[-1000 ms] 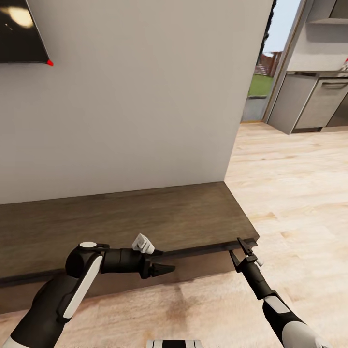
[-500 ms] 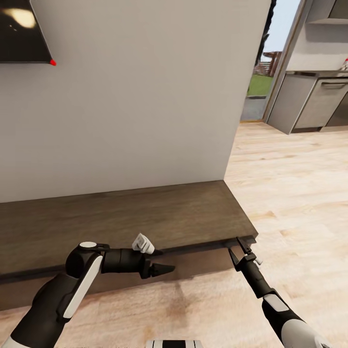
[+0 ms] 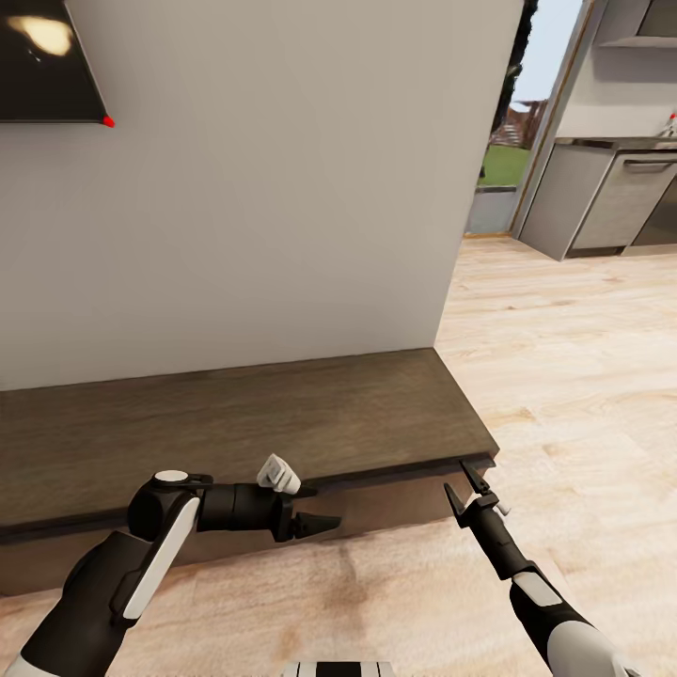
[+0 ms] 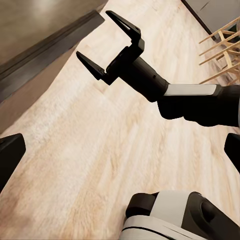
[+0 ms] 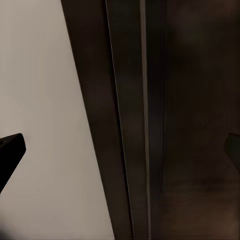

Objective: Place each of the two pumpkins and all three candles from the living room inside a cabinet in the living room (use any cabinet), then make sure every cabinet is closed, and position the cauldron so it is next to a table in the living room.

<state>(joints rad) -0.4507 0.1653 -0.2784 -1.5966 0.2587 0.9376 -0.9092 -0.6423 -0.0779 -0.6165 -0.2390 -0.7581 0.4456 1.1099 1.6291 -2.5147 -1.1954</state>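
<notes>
Two grippers work at the front edge of the cabinet (image 3: 244, 423), a long, low, dark brown wood unit set against the pale wall (image 3: 263, 188); all places below are given rel. to this cabinet.

Right gripper (image 3: 466, 486): at the cabinet's right front corner, just below the overhanging top edge. Fingers spread apart, nothing between them; upper fingertip (image 3: 467, 466) sits at or just under the lip, contact cannot be told. In the left wrist view the same gripper (image 4: 107, 42) shows both black fingers wide open beside the cabinet's dark front strip (image 4: 45, 47). The right wrist view looks close along the cabinet front (image 5: 150, 115), with dark vertical bands and a thin seam; wall or floor tone on one side.

Left gripper (image 3: 324, 522): in front of the cabinet's mid section, low, pointing along the front toward the right corner. Fingers read as close together in the head view, but the left wrist view shows its two tips at opposite edges of the picture, i.e. apart; empty.

Cabinet top: bare dark wood, front appears shut, no drawer pulled out.

Surroundings: light wood floor (image 3: 564, 357) in front of and to the right of the cabinet; dark wall screen (image 3: 42, 56) above its left part; grey kitchen units (image 3: 611, 197) and a doorway to outdoors (image 3: 508, 141) beyond its right end.
</notes>
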